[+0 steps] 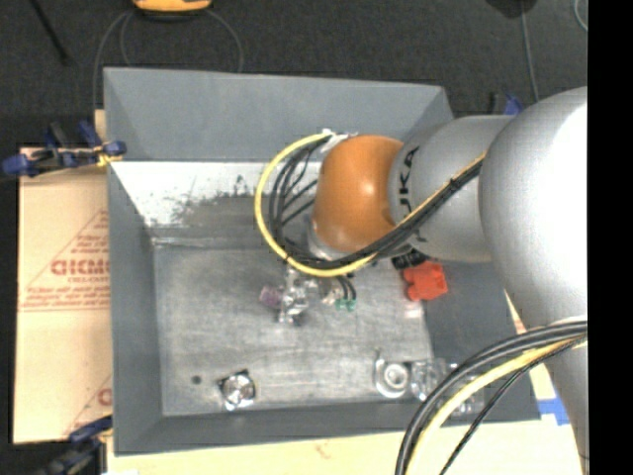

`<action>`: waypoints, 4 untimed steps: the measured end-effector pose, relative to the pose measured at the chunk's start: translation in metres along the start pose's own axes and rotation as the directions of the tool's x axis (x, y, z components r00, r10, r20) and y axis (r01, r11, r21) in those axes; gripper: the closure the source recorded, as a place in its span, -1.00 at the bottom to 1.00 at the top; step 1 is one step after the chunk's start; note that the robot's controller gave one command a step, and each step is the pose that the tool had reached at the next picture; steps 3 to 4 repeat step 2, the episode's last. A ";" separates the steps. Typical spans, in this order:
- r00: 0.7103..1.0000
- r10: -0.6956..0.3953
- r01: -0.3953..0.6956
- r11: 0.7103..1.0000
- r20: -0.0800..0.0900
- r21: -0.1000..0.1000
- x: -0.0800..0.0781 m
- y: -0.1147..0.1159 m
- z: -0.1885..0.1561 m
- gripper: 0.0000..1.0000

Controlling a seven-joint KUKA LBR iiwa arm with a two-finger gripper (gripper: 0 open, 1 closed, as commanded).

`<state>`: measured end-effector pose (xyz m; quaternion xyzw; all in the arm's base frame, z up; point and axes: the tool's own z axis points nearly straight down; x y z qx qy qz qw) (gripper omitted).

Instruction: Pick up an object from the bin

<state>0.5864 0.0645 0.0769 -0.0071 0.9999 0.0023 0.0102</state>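
Observation:
My gripper [293,303] reaches down into the middle of the bin floor, its metal fingertips showing just below the orange cover. A small purple thing [269,294] lies right at the left fingertip, touching or nearly touching it. A small green piece [345,303] lies just to the right of the fingers. Whether anything sits between the fingers cannot be made out.
A red block [425,282] lies at the right side of the floor. A shiny crumpled metal piece [236,389] rests near the front left. A round metal ring [394,375] with a clear piece [427,377] beside it sits at the front right. The arm covers the back right.

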 end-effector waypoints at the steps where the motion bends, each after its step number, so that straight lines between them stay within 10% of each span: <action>1: 1.000 0.008 -0.007 1.000 -0.009 0.001 0.006 -0.002 -0.118 1.00; 2: 0.962 -0.274 0.274 0.962 -0.013 0.003 0.021 -0.028 -0.195 1.00; 4: 0.962 -0.274 0.274 0.962 -0.013 0.003 0.021 -0.028 -0.195 1.00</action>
